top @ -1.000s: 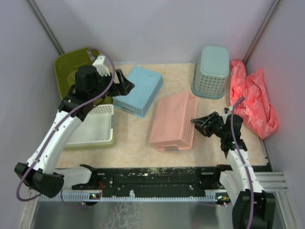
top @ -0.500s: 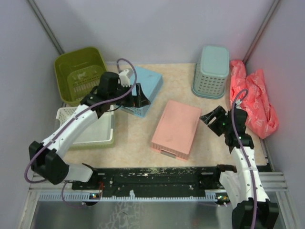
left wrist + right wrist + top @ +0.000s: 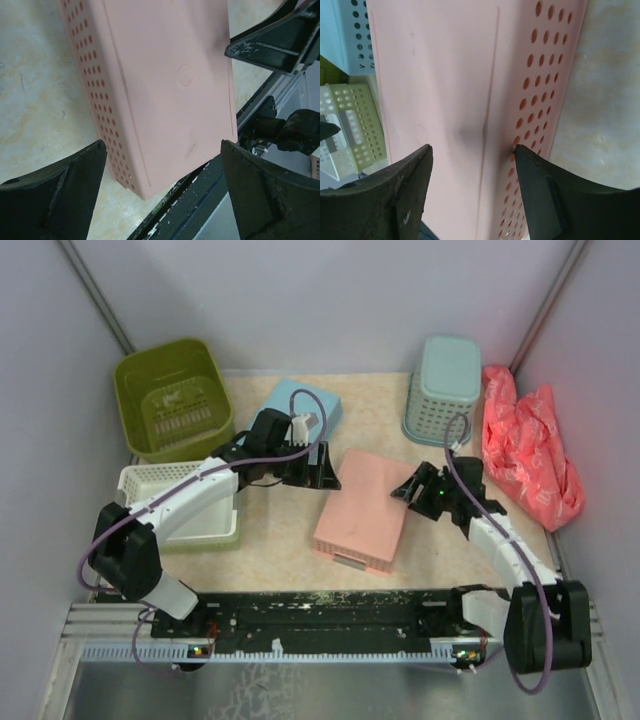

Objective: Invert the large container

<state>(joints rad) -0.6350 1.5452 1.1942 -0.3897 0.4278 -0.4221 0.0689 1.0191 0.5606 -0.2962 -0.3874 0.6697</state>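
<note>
The large container (image 3: 172, 400), a deep olive-green tub, stands upright with its opening up at the back left. No gripper touches it. My left gripper (image 3: 322, 474) is open and empty, well to the tub's right, at the left edge of a pink perforated container (image 3: 365, 508) that lies bottom up. In the left wrist view my left gripper (image 3: 165, 192) hangs open over the pink container (image 3: 165, 85). My right gripper (image 3: 406, 490) is open and empty at the pink container's right edge. In the right wrist view it (image 3: 472, 195) straddles that container's (image 3: 450, 90) long edge.
A light blue container (image 3: 300, 405) lies bottom up behind the left arm. A teal lattice basket (image 3: 443, 388) stands upside down at the back right beside a red bag (image 3: 530, 445). A pale-green tray (image 3: 190, 520) holding a white basket sits at the left.
My left gripper has swung right, from beside the olive tub to the pink container. The pink container has dropped flat. My right gripper pulled back, then moved left to its edge.
</note>
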